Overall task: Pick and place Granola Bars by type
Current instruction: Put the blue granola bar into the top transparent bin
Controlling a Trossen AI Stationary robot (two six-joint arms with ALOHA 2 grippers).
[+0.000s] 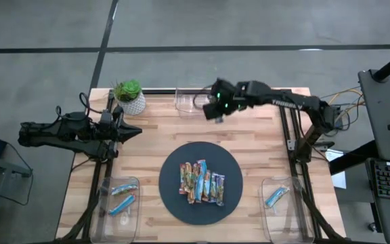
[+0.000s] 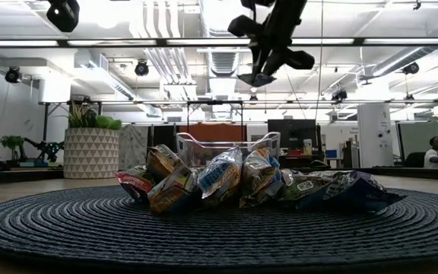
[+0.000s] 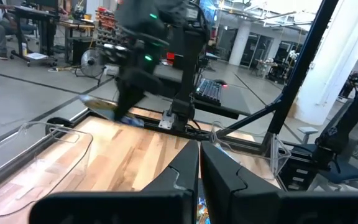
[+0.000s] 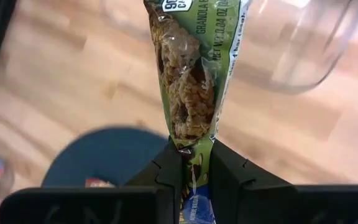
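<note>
Several granola bars (image 1: 200,181) lie in a heap on the dark round mat (image 1: 175,203), also seen in the low view (image 2: 226,183). My right gripper (image 4: 194,149) hangs high over the table's far middle (image 1: 217,114), shut on a green granola bar (image 4: 191,81), beside the far clear bin (image 1: 189,100). My left gripper (image 3: 199,163) is shut, level and holding nothing at the table's left side (image 1: 133,131). Two blue bars lie in the near left bin (image 1: 118,200), and one in the near right bin (image 1: 279,198). My right gripper pinches the green bar by one end of its wrapper (image 4: 192,142) between its two fingers (image 4: 168,167). The fingers slant steeply down, and the bar runs on lengthwise beyond them. It hangs clear of the table, its free end (image 4: 197,12) near the far bin's rim.
A potted plant (image 1: 130,97) stands at the far left corner. Bare wood lies between the mat and the far bin. A person (image 2: 434,152) sits in the room beyond the table.
</note>
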